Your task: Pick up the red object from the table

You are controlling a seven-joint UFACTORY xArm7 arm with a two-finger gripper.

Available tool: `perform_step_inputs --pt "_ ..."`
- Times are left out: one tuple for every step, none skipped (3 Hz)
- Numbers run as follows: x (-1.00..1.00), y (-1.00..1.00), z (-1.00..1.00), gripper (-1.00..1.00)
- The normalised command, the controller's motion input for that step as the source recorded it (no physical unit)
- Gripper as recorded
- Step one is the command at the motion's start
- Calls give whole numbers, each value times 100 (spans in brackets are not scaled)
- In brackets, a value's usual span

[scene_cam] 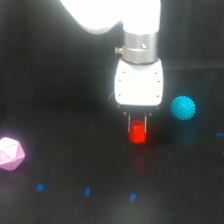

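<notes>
A: Since there is only the exterior view, where is the red object (137, 134)?

B: Just below the frame's centre, between the two fingers of the claw (137, 131), which hangs from the white arm. A faint red glow shows on the black worktop (75, 210) under it.

A: Is it gripped?

B: The fingers sit tight on either side, so I judge the claw clamped on it; whether it is clear of the worktop I cannot tell.

A: Next?

B: A straight lift, keeping away from the cyan spiky ball (183, 107) at right. The pink polyhedron (10, 153) lies well apart at lower left.
</notes>
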Motion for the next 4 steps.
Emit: perform_step_inputs --pt "21 54 100 -59" --pt "46 77 94 -100" --pt "46 100 82 -83" --pt "30 8 100 -100"
